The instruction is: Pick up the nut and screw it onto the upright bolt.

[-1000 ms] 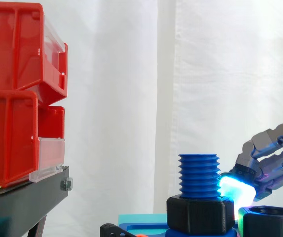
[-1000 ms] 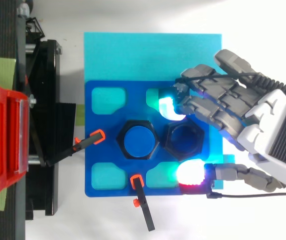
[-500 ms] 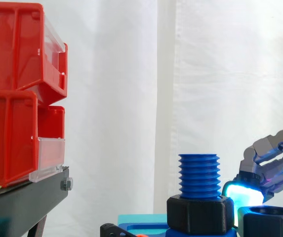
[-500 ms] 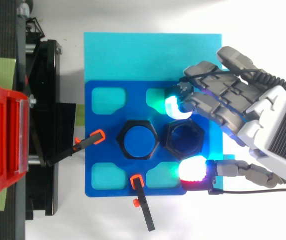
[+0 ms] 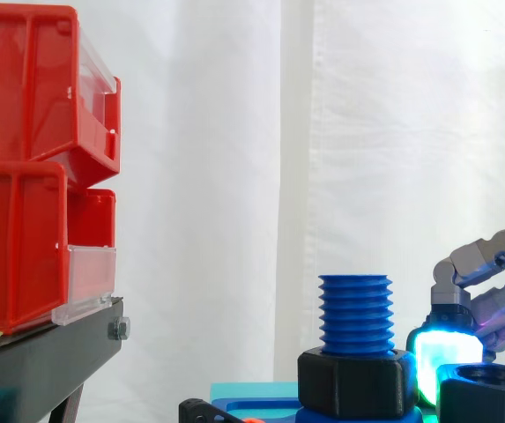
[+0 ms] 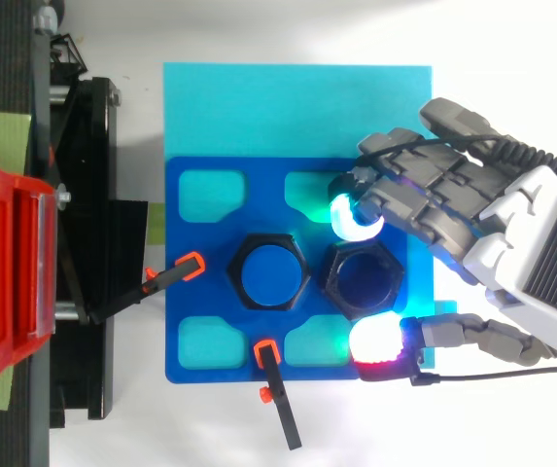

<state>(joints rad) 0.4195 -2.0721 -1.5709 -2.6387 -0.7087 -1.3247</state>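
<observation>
Your nut (image 6: 361, 274) is a black hexagon with a dark round bore. It lies flat on the blue plate (image 6: 186, 233), right at the front of the hand (image 6: 521, 248). You cannot tell whether the hand grips it or only brackets it. In the side view its lower part is cut off. Just past it from the hand stands the ribbed blue bolt (image 5: 355, 313), with a black base nut (image 5: 358, 381) round its foot.

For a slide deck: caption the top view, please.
Hand straddling the black nut beside the upright blue bolt.
</observation>
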